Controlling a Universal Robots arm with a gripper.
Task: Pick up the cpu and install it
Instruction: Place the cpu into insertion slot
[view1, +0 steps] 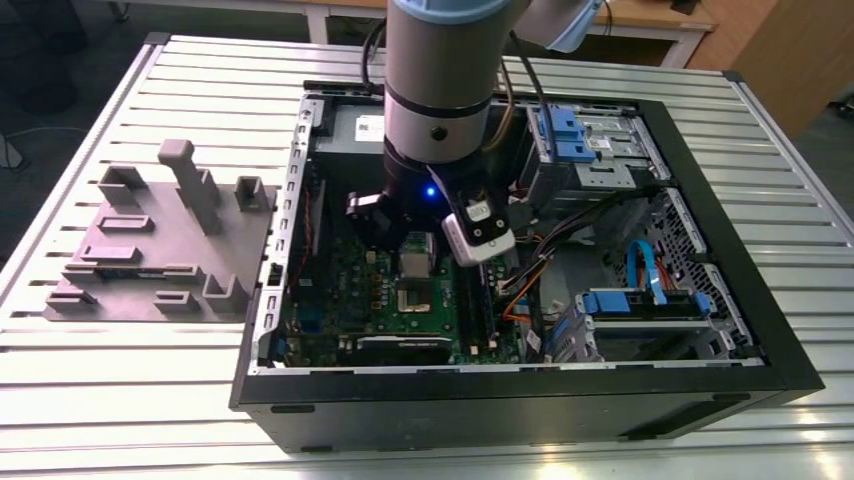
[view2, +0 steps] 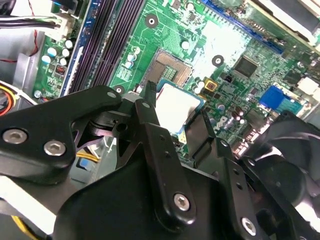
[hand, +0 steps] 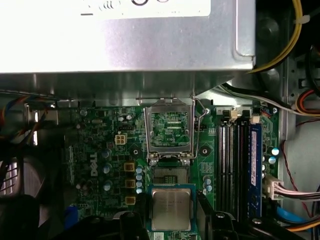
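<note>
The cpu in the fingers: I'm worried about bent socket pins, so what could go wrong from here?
1. The silvery-grey square cpu chip, gripped between the black fingers, does not look centred over the open pin socket; lowered misaligned or tilted, it could bend pins.
2. The raised silver metal socket frame stands just beyond the socket; overshooting might strike it.

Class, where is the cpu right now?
In the first wrist view, the cpu is held in the gripper, beside the open socket on the motherboard.
</note>
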